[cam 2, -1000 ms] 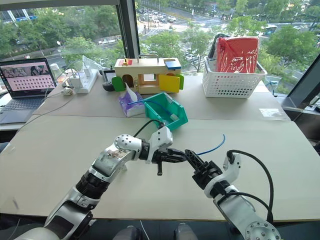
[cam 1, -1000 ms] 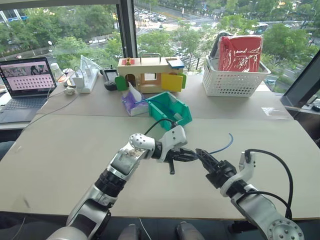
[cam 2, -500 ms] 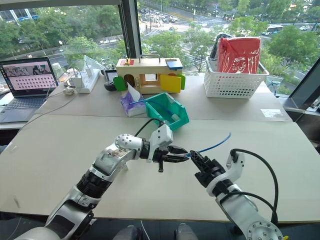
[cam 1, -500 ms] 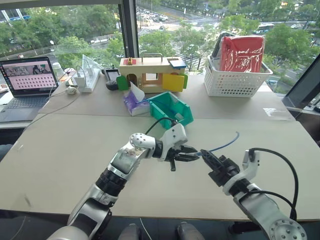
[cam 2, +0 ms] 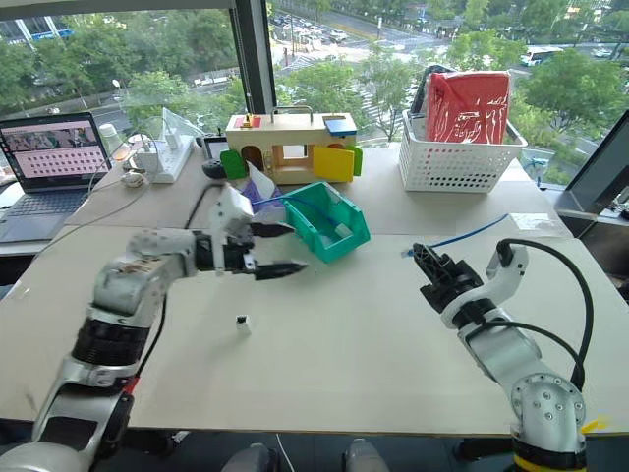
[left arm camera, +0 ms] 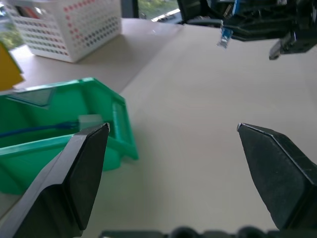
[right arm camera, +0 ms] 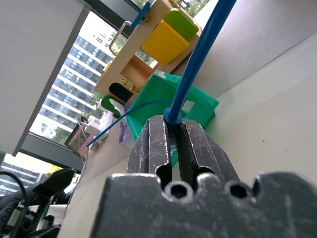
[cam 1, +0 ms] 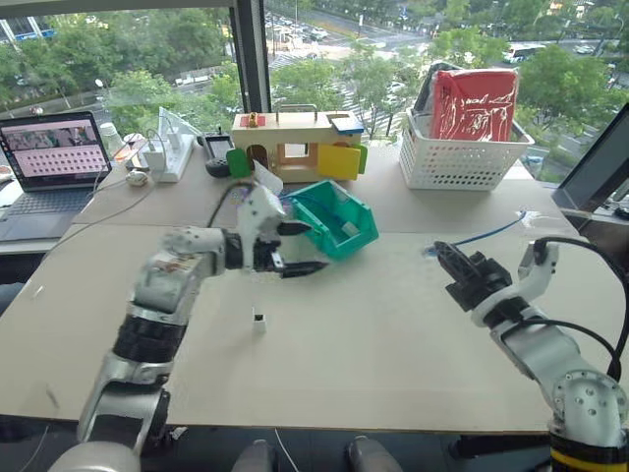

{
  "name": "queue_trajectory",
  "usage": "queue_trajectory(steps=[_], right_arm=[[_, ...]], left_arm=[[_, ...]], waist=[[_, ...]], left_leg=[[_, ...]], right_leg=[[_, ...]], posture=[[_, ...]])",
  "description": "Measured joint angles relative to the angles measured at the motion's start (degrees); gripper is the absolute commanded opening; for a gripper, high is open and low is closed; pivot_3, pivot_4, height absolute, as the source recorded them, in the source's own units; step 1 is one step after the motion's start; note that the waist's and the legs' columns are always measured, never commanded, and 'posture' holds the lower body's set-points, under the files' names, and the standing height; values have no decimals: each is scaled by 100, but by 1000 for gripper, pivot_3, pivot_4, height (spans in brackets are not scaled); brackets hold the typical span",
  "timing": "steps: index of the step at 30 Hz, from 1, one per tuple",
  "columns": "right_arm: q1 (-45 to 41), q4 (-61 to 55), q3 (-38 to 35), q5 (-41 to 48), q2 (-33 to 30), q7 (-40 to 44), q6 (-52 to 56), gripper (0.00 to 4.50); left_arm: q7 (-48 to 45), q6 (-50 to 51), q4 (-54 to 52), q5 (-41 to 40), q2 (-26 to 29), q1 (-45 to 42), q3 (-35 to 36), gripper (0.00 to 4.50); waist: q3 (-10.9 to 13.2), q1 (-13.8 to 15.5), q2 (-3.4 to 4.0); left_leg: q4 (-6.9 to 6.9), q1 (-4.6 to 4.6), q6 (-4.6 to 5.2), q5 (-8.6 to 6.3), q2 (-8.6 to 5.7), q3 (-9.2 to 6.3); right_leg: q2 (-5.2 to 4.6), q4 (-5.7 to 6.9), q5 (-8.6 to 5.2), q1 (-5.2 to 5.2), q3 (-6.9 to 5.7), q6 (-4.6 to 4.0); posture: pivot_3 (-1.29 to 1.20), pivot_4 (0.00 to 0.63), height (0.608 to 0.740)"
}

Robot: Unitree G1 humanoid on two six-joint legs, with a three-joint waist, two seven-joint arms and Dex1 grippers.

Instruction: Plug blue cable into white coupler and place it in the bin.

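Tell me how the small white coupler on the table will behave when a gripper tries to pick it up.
The white coupler looks tiny and probably very light, so a nudge may send it sliding on the smooth table. It appears to stand on a small face, so it could tip easily. Its boxy shape should not roll.

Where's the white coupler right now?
The tiny white plastic coupler lies loose on the beige table, left of centre in the head views, below the open left tool, nearer than the teal bin.
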Motion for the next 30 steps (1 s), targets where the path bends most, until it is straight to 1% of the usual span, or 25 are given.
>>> queue_trajectory(steps=[1,5,7,8,9,10,12,13,15,17,20,21,22,23,25,26,29,30], right_arm=[[-244,239,71,-56,-22,129,91,0],[-582,733,104,-236,-42,354,247,0],[-828,1012,203,-357,-34,525,348,0],[-1018,1257,236,-462,-34,653,412,0],[-1170,1438,223,-538,-47,748,457,0],[-1320,1628,208,-618,-38,851,474,0],[-1574,1937,205,-747,26,1012,498,0],[-1688,2078,216,-854,83,1131,500,0],[-1790,2259,227,-1023,172,1271,519,0],[-1841,2334,229,-1116,263,1345,571,0],[-1858,2342,203,-1236,310,1387,648,0],[-1858,2344,185,-1274,310,1388,669,0],[-1858,2343,157,-1292,310,1388,698,0],[-1857,2339,111,-1314,310,1386,717,0],[-1849,2330,2,-1327,311,1370,735,0],[-1840,2298,-47,-1327,311,1353,748,0],[-1790,2132,-108,-1319,344,1293,822,0],[-1717,2020,-168,-1311,371,1233,853,0]], left_arm=[[82,351,-344,-479,103,352,545,4474],[96,1005,-987,-1408,370,1054,1382,4474],[90,1134,-1419,-1692,567,1679,1788,4474],[116,1199,-1726,-1805,641,2236,2057,4474],[163,1213,-1963,-1863,631,2746,2238,4474],[281,1198,-2168,-1865,509,3244,2388,4474],[551,1158,-2479,-1900,132,3993,2538,4474],[710,1039,-2720,-1925,-189,4423,2527,4474],[940,792,-3092,-1873,-659,5065,2243,4474],[1180,535,-3192,-1684,-937,5312,1929,4474],[1528,257,-3332,-1489,-1079,5387,1589,4474],[1595,173,-3377,-1336,-1042,5423,1418,4474],[1718,62,-3406,-998,-925,5469,1069,4474],[1970,55,-3405,-686,-923,5444,765,4474],[2563,106,-3363,-266,-1141,5227,385,4474],[2856,199,-3346,-160,-1271,5041,256,4474],[3242,648,-3318,-134,-1291,4523,-4,4474],[3439,976,-3307,-147,-1326,4284,-102,4474]], waist=[[1,-18,1],[6,16,-4],[6,-8,-2],[7,-27,-2],[8,-56,0],[8,-72,0],[12,-63,-8],[12,-41,-9],[12,16,-10],[12,55,-10],[12,41,-9],[12,27,-9],[11,15,-8],[11,9,-6],[12,12,-6],[12,14,-7],[11,7,-6],[11,6,-6]], left_leg=[[-1,0,1,-1,3,5],[0,-2,1,-1,2,-1],[-1,0,0,-1,2,10],[0,1,0,-1,2,13],[-3,6,1,-3,4,28],[-3,8,1,-3,2,25],[-2,8,1,-2,5,23],[-1,9,1,-2,4,23],[0,7,1,-2,3,27],[1,6,1,-1,2,36],[2,7,2,0,3,45],[2,7,2,0,3,46],[2,8,2,-1,2,48],[1,8,2,0,0,49],[1,4,2,0,1,48],[1,4,2,0,1,45],[2,5,2,0,1,44],[1,4,2,0,1,43]], right_leg=[[0,-1,0,-2,3,0],[-2,0,10,0,-6,-18],[-11,-3,14,0,2,-24],[-15,-1,20,-1,2,-33],[-21,-6,22,-2,8,-35],[-25,-4,21,1,8,-34],[-25,-4,23,3,3,-36],[-27,-6,23,7,3,-34],[-32,-6,23,9,2,-33],[-34,-3,23,7,-2,-33],[-32,-2,24,7,0,-33],[-32,-3,24,7,1,-33],[-32,-3,24,6,2,-33],[-32,-4,23,4,5,-32],[-32,-3,24,4,5,-30],[-30,-3,24,6,2,-30],[-27,0,24,5,2,-28],[-27,0,23,5,1,-26]], posture=[[0,150,739],[0,150,739],[0,150,739],[0,150,739],[0,150,739],[0,150,739],[0,150,739],[0,150,739],[0,150,739],[0,150,739],[0,150,739],[0,150,739],[0,150,739],[0,150,739],[0,150,739],[0,150,739],[0,150,739],[0,150,739]])
